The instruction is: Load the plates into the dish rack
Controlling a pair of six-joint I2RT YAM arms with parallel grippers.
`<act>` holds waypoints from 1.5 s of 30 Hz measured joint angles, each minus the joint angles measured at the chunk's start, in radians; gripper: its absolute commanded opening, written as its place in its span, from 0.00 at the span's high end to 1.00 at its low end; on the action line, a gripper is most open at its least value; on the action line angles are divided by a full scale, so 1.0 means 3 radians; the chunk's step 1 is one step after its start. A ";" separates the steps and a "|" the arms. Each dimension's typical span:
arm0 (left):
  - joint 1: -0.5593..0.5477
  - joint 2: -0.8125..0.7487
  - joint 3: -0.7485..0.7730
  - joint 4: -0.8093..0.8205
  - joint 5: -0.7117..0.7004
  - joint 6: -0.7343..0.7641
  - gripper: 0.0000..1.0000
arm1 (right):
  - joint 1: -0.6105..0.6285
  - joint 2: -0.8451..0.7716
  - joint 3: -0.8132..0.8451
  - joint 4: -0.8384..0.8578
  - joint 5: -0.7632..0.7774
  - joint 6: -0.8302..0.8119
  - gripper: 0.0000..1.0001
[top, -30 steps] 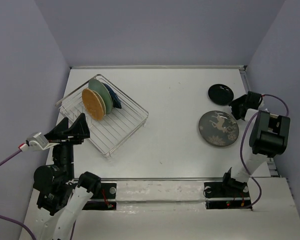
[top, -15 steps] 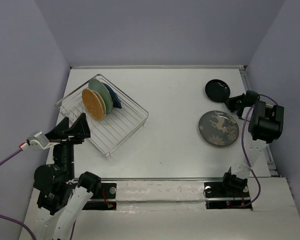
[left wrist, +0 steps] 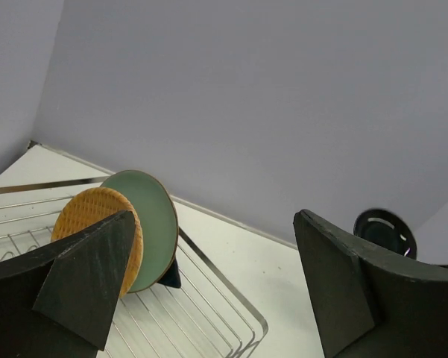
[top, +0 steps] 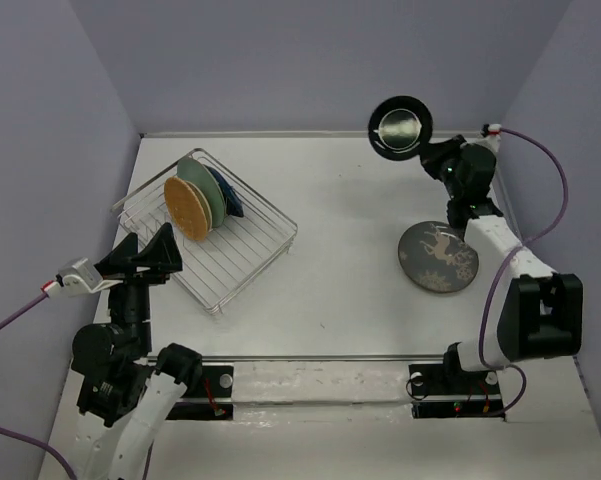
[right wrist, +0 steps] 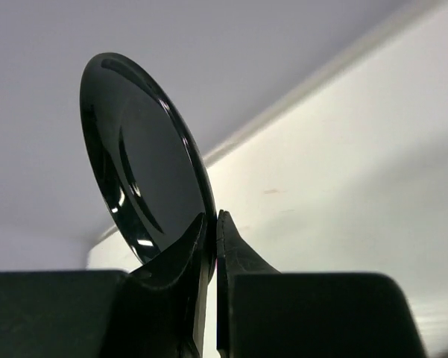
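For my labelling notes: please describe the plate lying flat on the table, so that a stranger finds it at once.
Look at the right side of the white table, next to the right arm. A dark grey plate lies flat there. Unlike the glossy black plate gripped by the right hand, it bears a pale deer drawing.
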 measured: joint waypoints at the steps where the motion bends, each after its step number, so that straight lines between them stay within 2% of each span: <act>1: 0.0022 0.0011 0.0000 -0.0001 -0.0010 0.0005 0.01 | 0.0230 -0.0145 0.0038 0.0008 0.0098 -0.0081 0.93; 4: 0.0069 0.0020 -0.0001 -0.0001 -0.0043 0.0008 0.01 | 0.1147 -0.0486 0.0163 0.0062 0.0399 -0.0331 0.93; 8: 0.0149 0.0020 -0.0001 -0.0001 -0.0106 0.0006 0.01 | 0.2103 -0.0459 0.0318 0.0027 0.0718 -0.0498 0.93; 12: 0.0202 0.0020 -0.0001 -0.0001 -0.0189 0.0005 0.01 | 0.2871 0.0126 0.0894 -0.0144 0.1087 -0.0627 0.93; 16: 0.0238 0.0020 -0.0001 -0.0001 -0.0254 0.0005 0.01 | 0.3351 0.0908 0.1667 -0.0357 0.1298 -0.0646 0.93; 23: 0.0238 0.0018 -0.0001 -0.0003 -0.0303 0.0008 0.01 | 0.3820 0.1901 0.2739 -0.0860 0.1826 -0.0759 0.93; 29: 0.0186 -0.0074 -0.0001 -0.0004 -0.0393 0.0034 0.01 | 0.4142 0.2859 0.4215 -0.1446 0.2557 -0.1078 0.93; 33: 0.0154 -0.0113 -0.0001 -0.0005 -0.0432 0.0055 0.01 | 0.4278 0.3438 0.5055 -0.1521 0.3025 -0.1418 0.93; 38: 0.0141 -0.0136 -0.0001 -0.0005 -0.0469 0.0061 0.01 | 0.4386 0.3737 0.5208 -0.1116 0.3535 -0.2176 0.93; 41: 0.0141 -0.0136 -0.0001 -0.0006 -0.0469 0.0061 0.01 | 0.4396 0.3862 0.5245 -0.0670 0.3787 -0.2782 0.93; 45: 0.0134 -0.0136 -0.0001 -0.0005 -0.0465 0.0060 0.01 | 0.4388 0.3936 0.5248 -0.0308 0.3955 -0.3178 0.93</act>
